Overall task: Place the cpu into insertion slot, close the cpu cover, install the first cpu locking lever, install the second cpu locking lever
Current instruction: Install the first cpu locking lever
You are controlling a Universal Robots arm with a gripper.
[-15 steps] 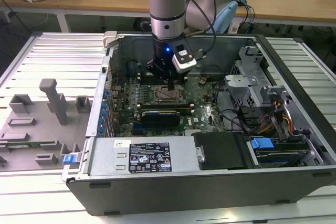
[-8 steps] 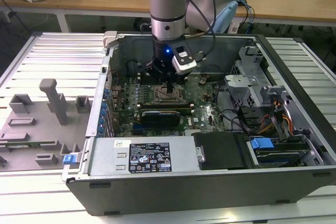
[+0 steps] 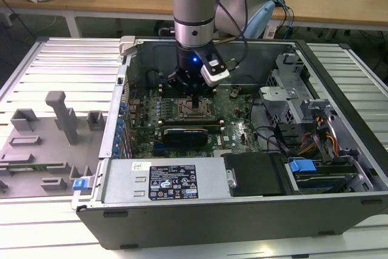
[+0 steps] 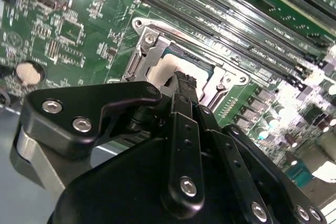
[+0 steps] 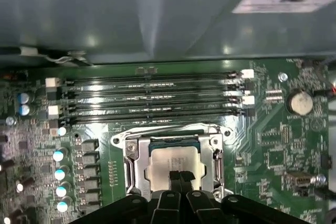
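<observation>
The cpu [image 5: 167,157] lies flat in the insertion slot [image 5: 169,130] on the green motherboard, its pale metal top showing. The cpu cover [image 5: 135,165], a silvery frame, lies down around the chip, which shows through its window. My gripper [image 5: 181,174] is shut, and its black fingertips [image 5: 174,178] point down at the near part of the chip, touching it or just above it. In the second wrist view the gripper [image 4: 184,78] stands over the cpu [image 4: 164,67] and the cpu cover [image 4: 149,52]. In the exterior view the gripper [image 3: 193,100] hangs inside the open computer case over the insertion slot [image 3: 195,113].
Long black memory slots [image 5: 152,98] run just beyond the socket, with the case wall [image 5: 157,14] behind them. A black expansion card [image 3: 185,133] sits in front of the socket. A power supply [image 3: 163,180], drive cage [image 3: 291,83] and cables crowd the case. A grey fixture tray [image 3: 48,137] lies at the exterior view's left.
</observation>
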